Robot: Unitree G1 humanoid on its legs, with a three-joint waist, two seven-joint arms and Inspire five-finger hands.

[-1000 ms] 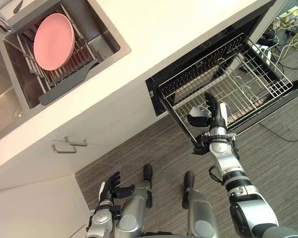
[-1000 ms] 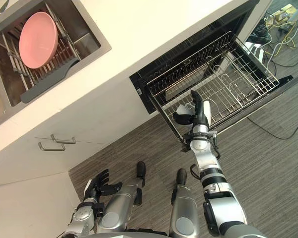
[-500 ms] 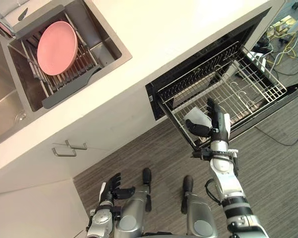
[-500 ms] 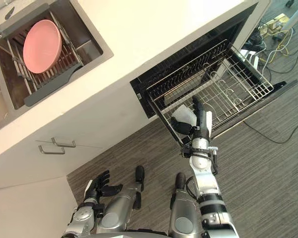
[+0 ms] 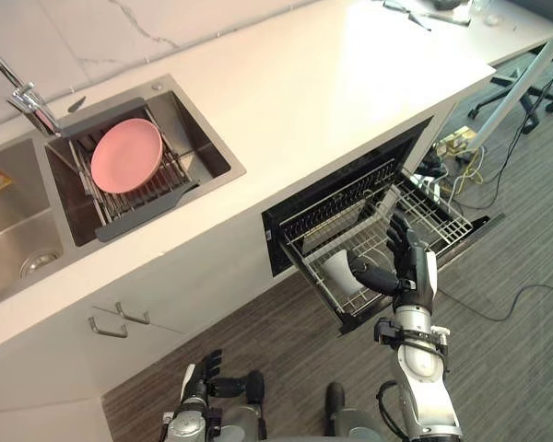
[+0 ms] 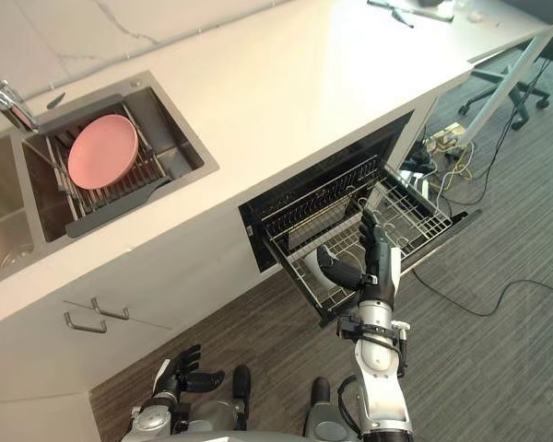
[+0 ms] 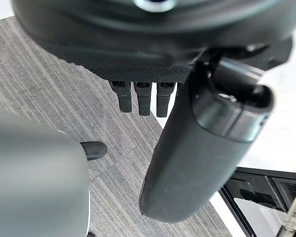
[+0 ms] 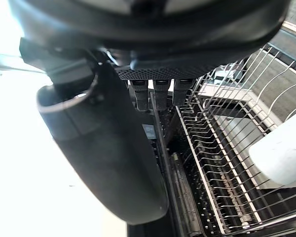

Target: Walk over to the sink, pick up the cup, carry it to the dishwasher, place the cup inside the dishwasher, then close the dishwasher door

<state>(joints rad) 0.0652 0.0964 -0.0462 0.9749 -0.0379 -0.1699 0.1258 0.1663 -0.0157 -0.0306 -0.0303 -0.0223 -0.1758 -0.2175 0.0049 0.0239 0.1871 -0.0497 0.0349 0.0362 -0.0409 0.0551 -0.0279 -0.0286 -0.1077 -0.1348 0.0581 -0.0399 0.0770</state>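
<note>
The white cup (image 5: pixel 339 272) lies on its side in the pulled-out wire rack (image 5: pixel 426 208) of the dishwasher, near the rack's front corner. My right hand (image 5: pixel 407 265) stands just beside it with fingers straight and the thumb stretched toward the cup, open. From the right wrist the cup (image 8: pixel 281 153) rests on the rack wires, apart from the thumb (image 8: pixel 103 143). The dishwasher door (image 5: pixel 470 235) is pulled out with the rack. My left hand (image 5: pixel 203 373) is beside my leg, fingers (image 7: pixel 138 96) relaxed and empty.
A pink plate (image 5: pixel 126 155) stands in a drying rack in the sink (image 5: pixel 212 157), far left on the white counter, beside the faucet (image 5: pixel 23 92). Cables (image 5: pixel 470 152) and an office chair (image 5: pixel 535 92) lie beyond the dishwasher. Cupboard handles (image 5: pixel 120 320) stick out below the sink.
The whole picture has shifted, so the camera moved. My right hand held the cup between thumb and fingers; now the cup lies in the rack and the hand has let go.
</note>
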